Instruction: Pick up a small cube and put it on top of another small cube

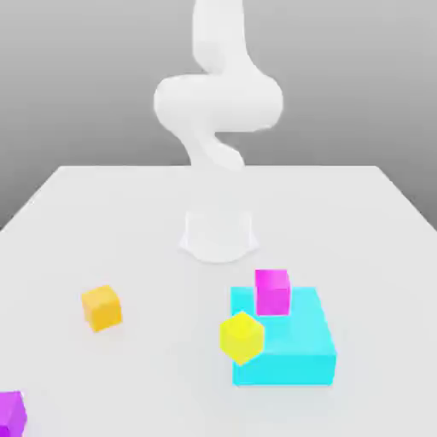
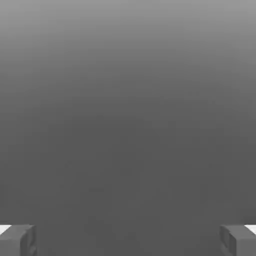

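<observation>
Gripper spread wide in the hand view, nothing between the jaws; grey fingertips seen at the two lower corners, well apart, against a plain grey backdrop. White arm upright at 12 o'clock of the table in the exterior view, bent over above its round white base, base planted on the white table a little toward 12 o'clock from centre. From the base outward: cyan block at about 5 o'clock of the base, flat on the table, by far the largest item. Magenta-pink cube resting on top of the cyan block, at the middle of its edge nearest the base. Yellow cube at 7 o'clock of the magenta-pink cube, turned corner-forward, overlapping the cyan block's edge on the exterior view's left; resting on the block or merely in front of it, cannot tell. Orange-yellow cube alone on the table at 8 o'clock of the base, well apart from the block. Small cube, violet-purple, at the table's 7 o'clock corner, cut off by the frame edge, sitting on the table surface, well apart from the arm, from the block and from every other cube. No cube stacked on the small cube.
</observation>
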Controlling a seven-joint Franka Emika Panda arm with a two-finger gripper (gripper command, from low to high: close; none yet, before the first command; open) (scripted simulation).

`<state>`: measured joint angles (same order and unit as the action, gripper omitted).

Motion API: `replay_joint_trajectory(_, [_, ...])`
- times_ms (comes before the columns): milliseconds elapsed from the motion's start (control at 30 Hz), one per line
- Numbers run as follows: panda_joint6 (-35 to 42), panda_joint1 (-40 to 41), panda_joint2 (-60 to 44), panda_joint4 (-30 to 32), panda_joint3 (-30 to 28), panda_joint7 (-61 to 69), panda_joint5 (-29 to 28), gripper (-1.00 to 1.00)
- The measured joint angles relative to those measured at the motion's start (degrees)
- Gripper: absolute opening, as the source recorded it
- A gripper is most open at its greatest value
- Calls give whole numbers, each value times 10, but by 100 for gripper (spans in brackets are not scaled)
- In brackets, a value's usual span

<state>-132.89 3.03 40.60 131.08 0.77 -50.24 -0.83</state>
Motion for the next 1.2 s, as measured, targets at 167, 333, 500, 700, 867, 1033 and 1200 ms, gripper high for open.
replay_joint_trajectory(167, [-23,58,-108,-14,12,-91,-19,0])
replay_joint_trajectory(333, [-44,104,-212,-28,13,-182,-39,0])
replay_joint_trajectory(500, [-66,137,-316,-42,1,-267,-53,0])
replay_joint_trajectory(700, [-94,183,-439,-59,-19,-354,-47,0])
replay_joint_trajectory(867, [-118,203,-541,-72,-38,-409,-18,0])
replay_joint_trajectory(1033, [-143,232,-643,-85,-48,-449,32,0])
replay_joint_trajectory(1200, [-209,243,-737,-104,-41,-449,49,-100])
